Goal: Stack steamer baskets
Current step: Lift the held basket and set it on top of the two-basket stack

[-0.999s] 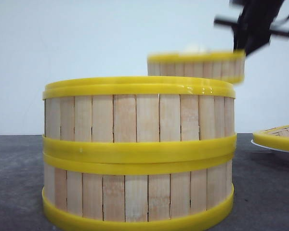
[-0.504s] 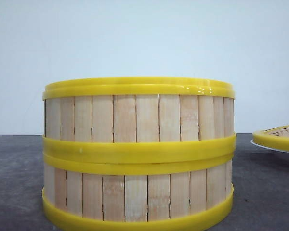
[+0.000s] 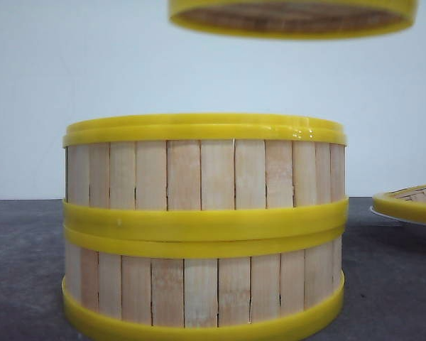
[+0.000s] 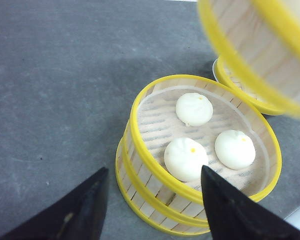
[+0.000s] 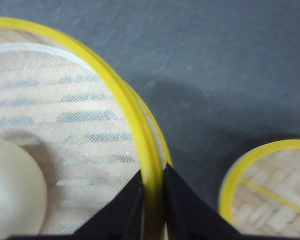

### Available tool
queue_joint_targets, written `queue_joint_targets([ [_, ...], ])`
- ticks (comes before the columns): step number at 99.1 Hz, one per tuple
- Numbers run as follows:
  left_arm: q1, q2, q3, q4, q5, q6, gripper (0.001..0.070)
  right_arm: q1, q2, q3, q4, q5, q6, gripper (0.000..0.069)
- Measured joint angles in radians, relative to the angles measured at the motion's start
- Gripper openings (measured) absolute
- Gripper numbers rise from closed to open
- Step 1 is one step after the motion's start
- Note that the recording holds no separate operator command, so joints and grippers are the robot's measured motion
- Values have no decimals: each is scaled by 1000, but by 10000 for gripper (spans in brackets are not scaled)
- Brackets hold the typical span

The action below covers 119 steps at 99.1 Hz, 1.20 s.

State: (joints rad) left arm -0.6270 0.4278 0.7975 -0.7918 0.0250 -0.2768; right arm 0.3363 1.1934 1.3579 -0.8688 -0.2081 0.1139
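Observation:
Two steamer baskets stand stacked on the table, the upper basket (image 3: 206,170) on the lower basket (image 3: 206,288). In the left wrist view the stack (image 4: 140,150) holds three white buns (image 4: 185,159) on a mesh liner. The third steamer basket (image 3: 291,18) hangs in the air above the stack, and I see its underside. My right gripper (image 5: 152,172) is shut on its yellow rim (image 5: 115,90), one finger inside and one outside; a bun (image 5: 10,192) lies in it. My left gripper (image 4: 154,172) is open, poised over the near edge of the stack without touching it.
A flat woven lid with a yellow rim (image 3: 415,202) lies on a white plate (image 3: 383,213) to the right of the stack, also seen as the lid (image 5: 270,185) in the right wrist view. The table is dark grey (image 4: 55,85).
The third basket was behind and right of the stack a second ago, left the front view, and now hangs high over the stack, nearer the camera.

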Motion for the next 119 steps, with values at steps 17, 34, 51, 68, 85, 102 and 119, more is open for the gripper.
queue_joint_targets([
  [17,0,0,0,0,0,0,347,91,-1,-108,61,2,26,35],
  [34,0,0,0,-1,0,0,347,187,-1,-159,124,19,51,35],
  [51,0,0,0,-1,0,0,347,250,10,-160,159,65,60,35],
  [68,0,0,0,-1,0,0,347,259,62,-160,163,77,66,35],
  [85,0,0,0,-1,0,0,347,260,98,-160,168,81,67,35],
  [102,0,0,0,-2,0,0,347,261,127,-160,171,78,67,35],
  [119,0,0,0,-2,0,0,347,261,146,-160,167,89,66,35],
])
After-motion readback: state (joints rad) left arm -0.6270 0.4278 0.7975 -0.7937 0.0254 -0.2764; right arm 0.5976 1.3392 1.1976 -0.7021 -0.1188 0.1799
